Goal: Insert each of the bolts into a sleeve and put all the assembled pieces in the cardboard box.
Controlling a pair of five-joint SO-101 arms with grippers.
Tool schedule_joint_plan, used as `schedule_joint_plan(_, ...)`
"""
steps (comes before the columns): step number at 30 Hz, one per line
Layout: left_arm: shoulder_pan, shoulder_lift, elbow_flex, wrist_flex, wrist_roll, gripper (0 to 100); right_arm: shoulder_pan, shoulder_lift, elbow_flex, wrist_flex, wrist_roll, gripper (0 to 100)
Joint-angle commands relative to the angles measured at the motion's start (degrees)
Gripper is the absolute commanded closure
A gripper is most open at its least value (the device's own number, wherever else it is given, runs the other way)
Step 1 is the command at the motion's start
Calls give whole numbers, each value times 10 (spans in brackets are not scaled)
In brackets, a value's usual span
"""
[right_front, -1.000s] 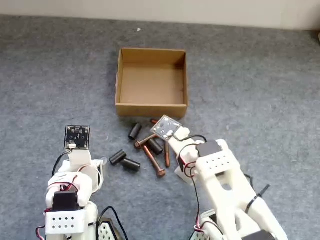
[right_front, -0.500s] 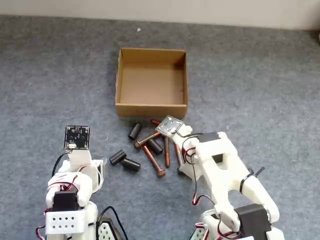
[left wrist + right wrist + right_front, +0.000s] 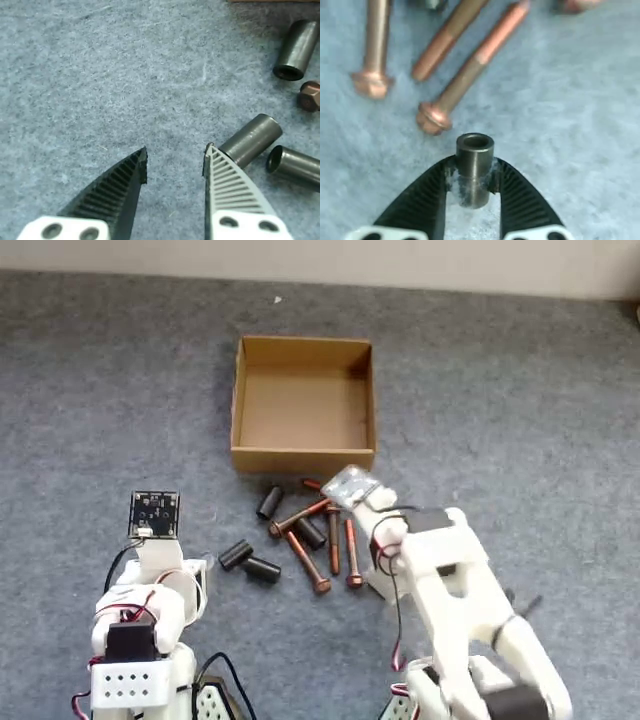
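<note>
The cardboard box (image 3: 303, 455) is empty, and no bolt sits in a sleeve yet. The right gripper (image 3: 472, 172) pinches one sleeve (image 3: 475, 147) near the bolts (image 3: 307, 560) at the carpet's middle. The left gripper (image 3: 175, 160) hangs spread beside loose sleeves (image 3: 250, 137).

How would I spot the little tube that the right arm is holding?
Find the cardboard box, then the copper bolts scattered on the arms' side of it. Beside them the right tool clamps one dark sleeve; the other sleeves lie loose.
</note>
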Motion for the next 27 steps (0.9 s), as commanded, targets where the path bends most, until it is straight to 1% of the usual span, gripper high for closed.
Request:
schedule_joint_plan(1,-6,-4,13,-13,-4,800,3,-155,-9,44,-101,995)
schedule_joint_plan(3,-7,-4,9,-11,-4,800,4,-210,-7,45,-137,995)
schedule_joint_plan(6,-37,-4,-6,-10,-4,800,13,-275,22,44,-184,995)
schedule_joint_plan(8,-74,-4,-29,-10,-4,800,26,-311,51,26,-214,995)
schedule_joint_plan(11,-149,-4,-47,-10,-4,800,52,-359,109,-32,-264,995)
schedule_joint_plan(12,-166,-4,-51,-13,-12,800,65,-374,131,-54,-276,995)
schedule_joint_plan(14,-174,-4,-62,-13,-68,800,96,-402,167,-92,-290,995)
schedule_joint_plan(16,-169,-4,-80,-10,-127,800,123,-428,191,-116,-309,995)
schedule_joint_plan(20,-133,1,-157,-7,-165,800,153,-477,218,-133,-345,995)
schedule_joint_plan(25,-72,6,-283,82,-212,800,179,-532,233,-134,-367,994)
schedule_joint_plan(27,-45,32,-332,118,-218,800,181,-552,242,-135,-368,994)
